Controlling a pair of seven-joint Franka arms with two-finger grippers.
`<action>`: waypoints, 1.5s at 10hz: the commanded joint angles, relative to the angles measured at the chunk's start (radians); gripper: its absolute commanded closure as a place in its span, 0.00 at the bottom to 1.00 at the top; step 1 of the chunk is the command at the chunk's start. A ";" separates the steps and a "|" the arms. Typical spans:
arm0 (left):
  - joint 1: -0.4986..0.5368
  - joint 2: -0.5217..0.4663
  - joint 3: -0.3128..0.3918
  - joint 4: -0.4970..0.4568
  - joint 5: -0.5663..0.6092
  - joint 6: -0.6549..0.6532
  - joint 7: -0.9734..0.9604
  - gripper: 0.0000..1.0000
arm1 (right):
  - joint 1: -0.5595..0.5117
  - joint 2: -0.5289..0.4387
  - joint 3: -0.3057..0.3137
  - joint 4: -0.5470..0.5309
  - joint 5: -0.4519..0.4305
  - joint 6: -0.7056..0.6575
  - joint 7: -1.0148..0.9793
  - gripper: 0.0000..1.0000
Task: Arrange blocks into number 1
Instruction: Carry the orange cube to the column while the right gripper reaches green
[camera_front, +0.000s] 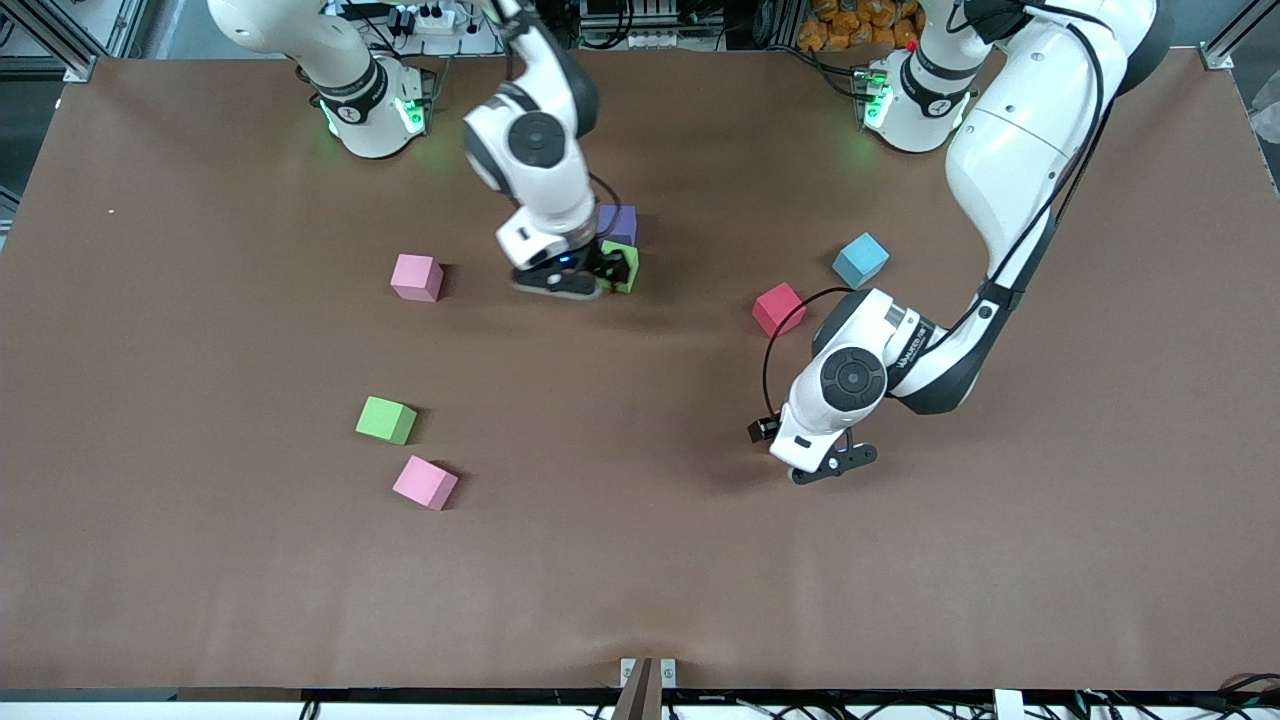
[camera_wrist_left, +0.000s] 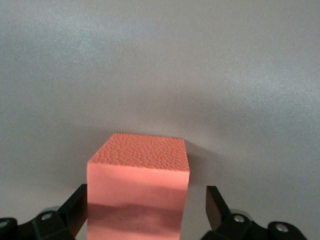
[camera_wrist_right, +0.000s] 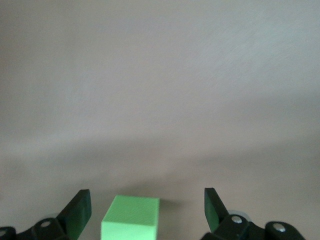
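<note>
In the right wrist view a green block (camera_wrist_right: 131, 217) sits on the table between the spread fingers of my right gripper (camera_wrist_right: 147, 200), with a gap on each side. From the front, that green block (camera_front: 627, 268) touches the purple block (camera_front: 620, 224), on the side nearer the camera, and the right gripper (camera_front: 610, 270) is low over it. My left gripper (camera_wrist_left: 146, 197) is open around an orange block (camera_wrist_left: 137, 185), with a clear gap at one finger. The left gripper (camera_front: 835, 465) hides that block from the front. A red block (camera_front: 778, 308) and a second green block (camera_front: 386, 420) lie apart.
Two pink cubes (camera_front: 417, 277) (camera_front: 425, 483) lie toward the right arm's end of the table. A light blue cube (camera_front: 861, 259) sits beside the red block, near the left arm's forearm.
</note>
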 joint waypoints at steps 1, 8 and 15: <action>-0.011 0.011 0.008 0.019 0.042 0.004 0.007 0.99 | -0.075 -0.103 0.030 -0.055 -0.032 -0.036 0.009 0.00; -0.128 -0.021 -0.001 0.019 0.050 -0.007 -0.113 1.00 | -0.587 -0.175 0.171 0.044 -0.207 -0.097 -0.050 0.00; -0.438 -0.024 -0.006 0.020 0.039 -0.007 -0.319 1.00 | -0.850 -0.157 0.199 0.143 -0.206 -0.202 -0.277 0.00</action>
